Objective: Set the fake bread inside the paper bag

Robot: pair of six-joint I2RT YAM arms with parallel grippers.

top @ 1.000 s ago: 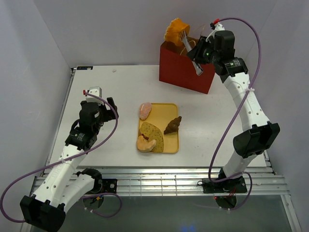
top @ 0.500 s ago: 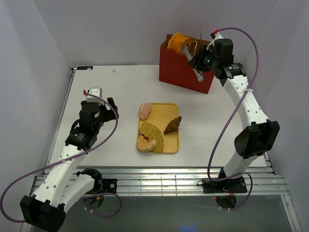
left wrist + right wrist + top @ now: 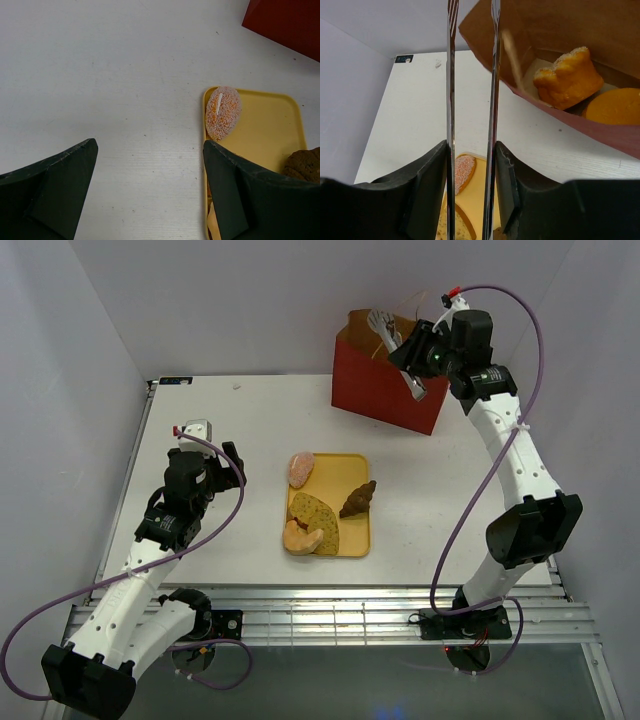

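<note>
My right gripper (image 3: 470, 150) clamps the tongs (image 3: 385, 325), tips empty above the paper bag (image 3: 385, 390). Inside lie a loaf piece (image 3: 568, 77) and a bun (image 3: 615, 107). My left gripper (image 3: 150, 145) hangs open beside the tray (image 3: 270, 130) holding the other bread (image 3: 315, 512).

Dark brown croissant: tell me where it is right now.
In the top external view, the dark brown croissant lies on the right half of the yellow tray at mid-table, just right of the speckled slice, well short of the red paper bag.
</note>
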